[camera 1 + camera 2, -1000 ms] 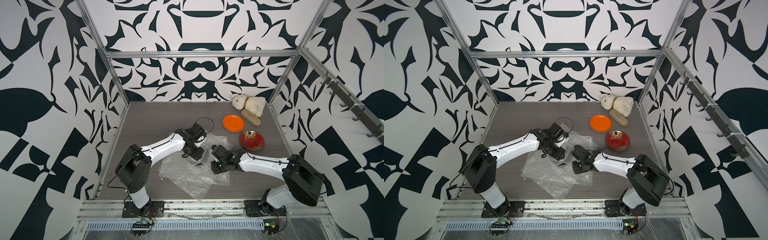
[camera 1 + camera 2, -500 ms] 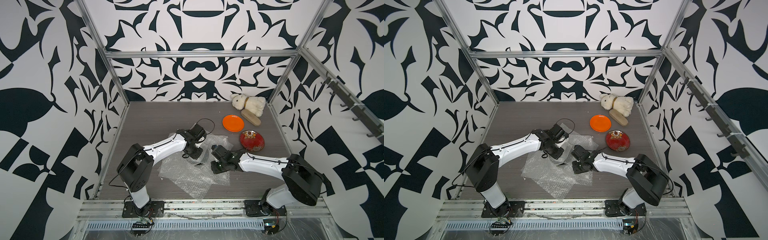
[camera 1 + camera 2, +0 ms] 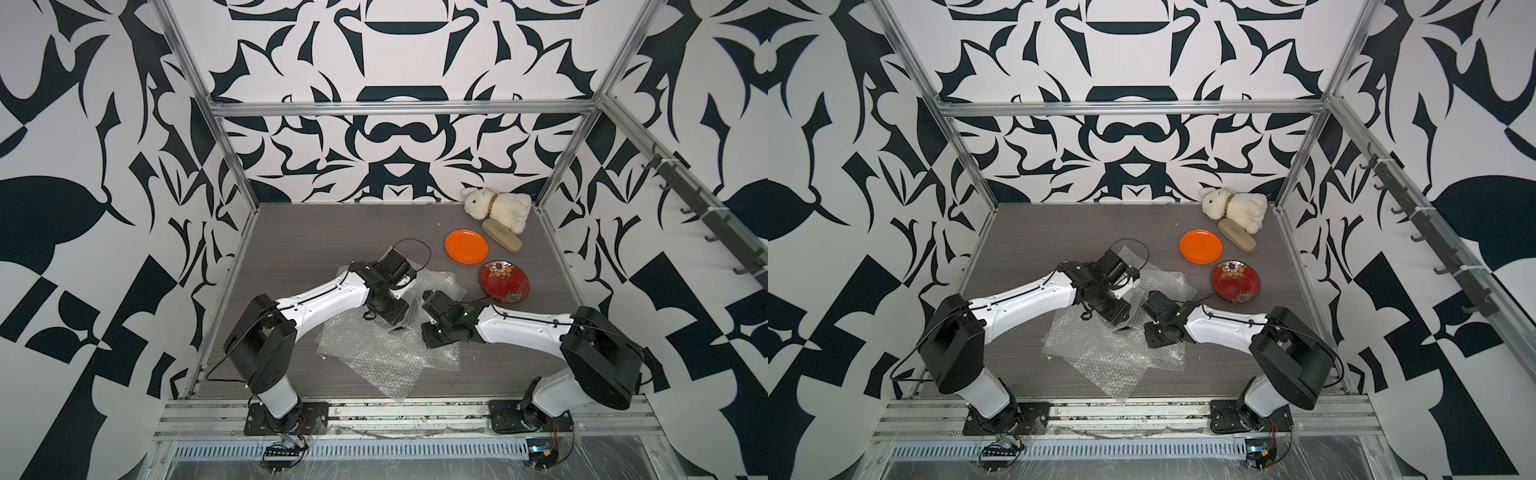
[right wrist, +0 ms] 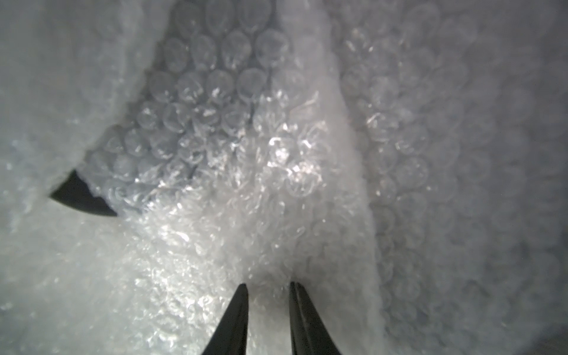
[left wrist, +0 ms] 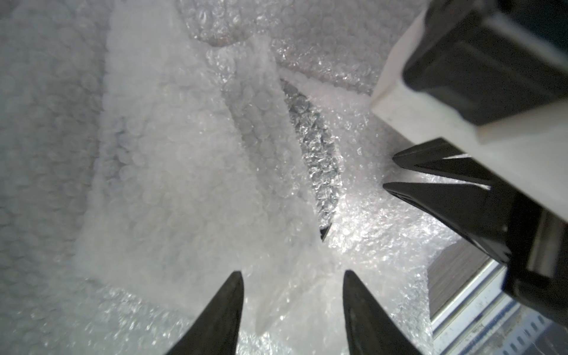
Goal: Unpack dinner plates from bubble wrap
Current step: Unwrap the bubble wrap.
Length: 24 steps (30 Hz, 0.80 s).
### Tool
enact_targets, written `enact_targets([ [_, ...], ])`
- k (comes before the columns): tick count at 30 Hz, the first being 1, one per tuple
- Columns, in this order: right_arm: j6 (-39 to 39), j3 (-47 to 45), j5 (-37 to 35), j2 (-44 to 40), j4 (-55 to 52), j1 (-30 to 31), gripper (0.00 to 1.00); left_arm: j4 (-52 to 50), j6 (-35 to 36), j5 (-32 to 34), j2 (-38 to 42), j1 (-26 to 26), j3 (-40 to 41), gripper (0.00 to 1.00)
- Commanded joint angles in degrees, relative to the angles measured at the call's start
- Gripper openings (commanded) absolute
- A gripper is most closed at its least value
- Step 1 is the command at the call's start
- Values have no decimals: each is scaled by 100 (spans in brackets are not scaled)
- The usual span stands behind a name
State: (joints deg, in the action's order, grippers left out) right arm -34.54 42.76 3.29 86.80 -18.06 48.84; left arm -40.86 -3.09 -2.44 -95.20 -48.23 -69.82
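Note:
Crumpled clear bubble wrap lies in overlapping sheets at the middle front of the table, seen in both top views. My left gripper points down into it, open, with a loose fold standing between its fingers. My right gripper meets it from the right, its jaws drawn narrow on a bunched ridge of bubble wrap. It also shows in the left wrist view, right gripper. A small dark sliver peeks from a gap in the wrap. I cannot tell what it is. An orange plate and a red floral plate lie bare at the back right.
A white plush rabbit and a tan wooden brush lie in the back right corner beside the orange plate. Patterned walls with metal posts close three sides. A metal rail runs along the front edge.
My left wrist has shifted slightly over the wrap, drawing back a little and coming forward again. The right arm, the wrap's outline and the two bare plates have stayed put.

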Motion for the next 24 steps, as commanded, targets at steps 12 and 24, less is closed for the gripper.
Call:
enact_targets([
  [12,-65,-73,-127,34,-64,29,29,200,265,1146,68,-474,313,58],
  [24,-70,-66,-118,56,-79,22,29,253,292,1592,-78,-575,382,60],
])
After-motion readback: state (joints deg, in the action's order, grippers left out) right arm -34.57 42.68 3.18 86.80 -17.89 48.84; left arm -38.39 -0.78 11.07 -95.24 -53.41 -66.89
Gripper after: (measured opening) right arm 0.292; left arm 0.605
